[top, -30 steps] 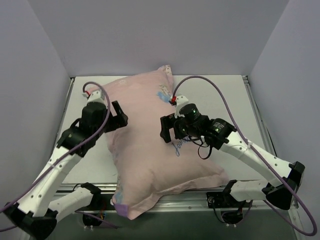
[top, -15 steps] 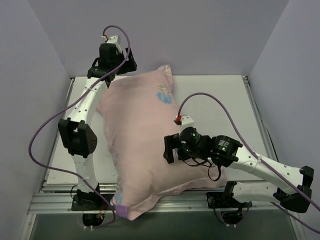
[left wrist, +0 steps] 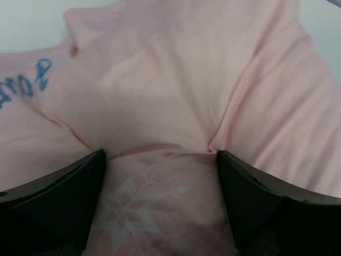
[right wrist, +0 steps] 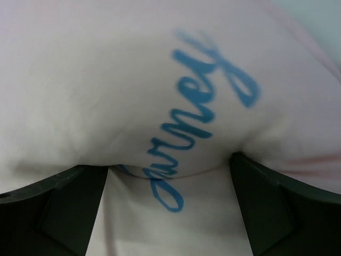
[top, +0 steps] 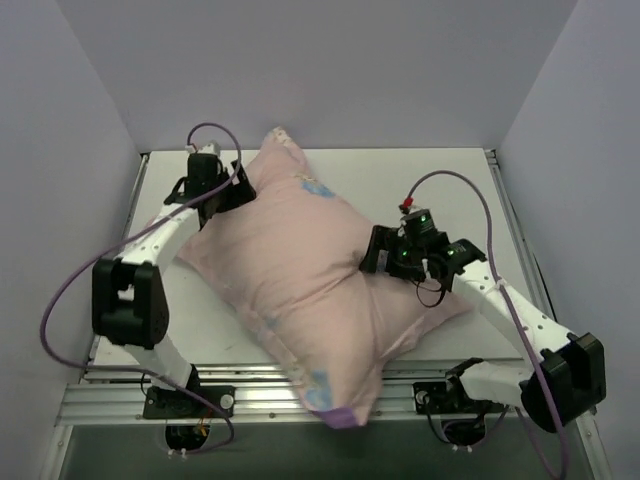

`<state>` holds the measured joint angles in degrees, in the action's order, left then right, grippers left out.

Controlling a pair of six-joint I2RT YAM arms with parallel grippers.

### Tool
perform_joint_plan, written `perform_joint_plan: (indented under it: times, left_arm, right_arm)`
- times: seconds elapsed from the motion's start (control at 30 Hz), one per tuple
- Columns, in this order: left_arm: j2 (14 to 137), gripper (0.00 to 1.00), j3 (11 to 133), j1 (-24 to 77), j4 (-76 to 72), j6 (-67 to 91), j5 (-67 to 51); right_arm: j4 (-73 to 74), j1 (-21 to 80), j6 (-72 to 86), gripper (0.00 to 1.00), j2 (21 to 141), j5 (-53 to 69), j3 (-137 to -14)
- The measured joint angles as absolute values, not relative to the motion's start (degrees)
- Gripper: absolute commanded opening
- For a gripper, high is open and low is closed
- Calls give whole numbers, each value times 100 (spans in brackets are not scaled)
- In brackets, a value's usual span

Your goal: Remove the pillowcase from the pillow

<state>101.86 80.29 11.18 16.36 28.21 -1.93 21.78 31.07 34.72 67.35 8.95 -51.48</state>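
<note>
Pillowcase [top: 300,270] has swung round, still fully on pillow; left gripper [top: 232,190] now at its far-left side, right gripper [top: 380,256] at its right edge, both jaws wide.

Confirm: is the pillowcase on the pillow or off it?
On. The pink pillowcase wraps the whole plump shape and is stretched full; no bare white pillow shows in any view.
</note>
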Motion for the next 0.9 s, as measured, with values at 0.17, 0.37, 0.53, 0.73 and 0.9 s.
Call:
perform_joint_plan:
  times: [0.17,0.37,0.53,0.73,0.9]
  left_arm:
    - [7701,94,5771,1149,1765,3280,-113]
    - [5592,94,5332,2071,3457,3356,-134]
    - [5124,94,6211,2158,4342,3076,-130]
    - [6239,94,7531,2156,3944,2567,-235]
    - [7867,94,7990,2134,3218,2311,-530]
  right_arm:
    - [1747,1632,3044,93,7924,928,-6165]
    - [1472,1516,2735,94,8814,604,-7675]
    - [1494,1678,2674,94,8224,200,-7706]
    - [1887,2021,2790,94,6921,-484,-6705]
    - [2427,2206,3129,93,5944,-727,-5704]
